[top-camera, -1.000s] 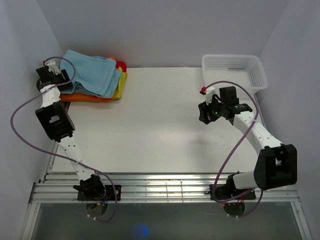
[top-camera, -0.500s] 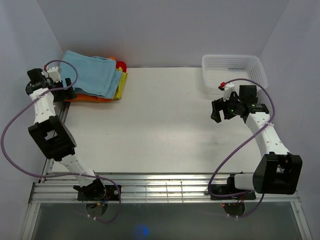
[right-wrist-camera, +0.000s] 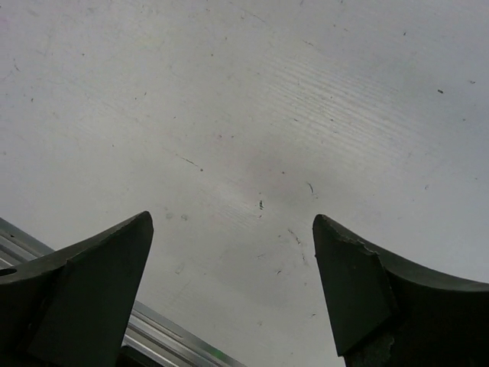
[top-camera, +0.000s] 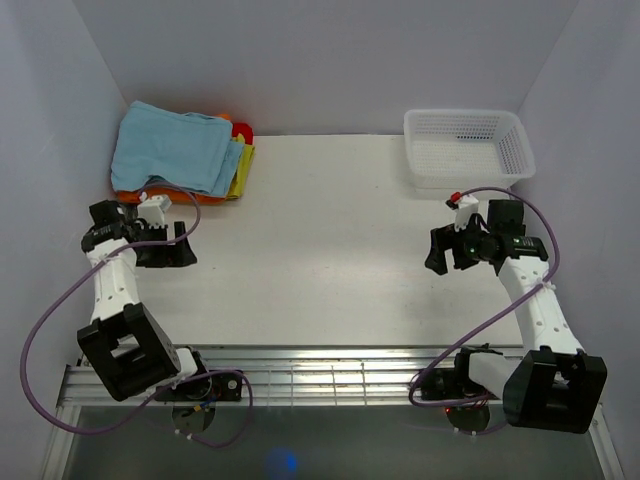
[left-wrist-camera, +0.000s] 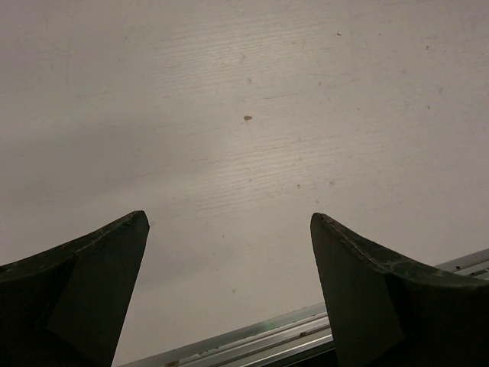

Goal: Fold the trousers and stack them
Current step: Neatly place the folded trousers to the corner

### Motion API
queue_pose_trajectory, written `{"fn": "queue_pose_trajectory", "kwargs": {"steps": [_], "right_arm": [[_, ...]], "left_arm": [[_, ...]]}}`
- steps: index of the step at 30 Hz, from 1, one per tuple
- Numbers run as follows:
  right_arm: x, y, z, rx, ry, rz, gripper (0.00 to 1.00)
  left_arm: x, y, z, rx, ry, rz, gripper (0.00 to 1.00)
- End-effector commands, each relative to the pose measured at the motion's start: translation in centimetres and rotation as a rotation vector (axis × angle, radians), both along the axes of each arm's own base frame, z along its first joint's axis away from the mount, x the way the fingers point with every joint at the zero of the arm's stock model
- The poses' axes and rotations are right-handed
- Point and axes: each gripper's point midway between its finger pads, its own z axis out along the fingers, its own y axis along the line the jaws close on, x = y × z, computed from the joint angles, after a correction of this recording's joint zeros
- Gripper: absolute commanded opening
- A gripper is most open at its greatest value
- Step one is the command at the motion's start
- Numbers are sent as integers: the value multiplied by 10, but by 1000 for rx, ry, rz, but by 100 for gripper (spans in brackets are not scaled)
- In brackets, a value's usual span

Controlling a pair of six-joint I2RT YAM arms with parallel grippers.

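Sky-blue trousers [top-camera: 172, 148] folded atop far-left pile [top-camera: 236, 172], left gripper [left-wrist-camera: 229, 220] and right gripper [right-wrist-camera: 233, 218] spread wide, holding nothing; probably done, next just parking arms.

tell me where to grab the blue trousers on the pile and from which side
Probably the near edge of the trousers, coming in from the near side with the left tool. They lie flat and folded atop the orange garment in the far left corner, with walls close behind and to the left.
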Motion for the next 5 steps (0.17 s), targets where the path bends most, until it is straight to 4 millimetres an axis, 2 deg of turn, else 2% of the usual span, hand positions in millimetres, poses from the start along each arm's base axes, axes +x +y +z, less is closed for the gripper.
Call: {"fn": "queue_pose_trajectory", "kwargs": {"steps": [1,5], "right_arm": [[-10,5,8,38,-12,-6,90],[-16,5,11,36,-16,-8,90]], "left_arm": [[5,-15,17,-25,-98,-53,98],[13,-14,29,-21,-131,-50,98]]}}
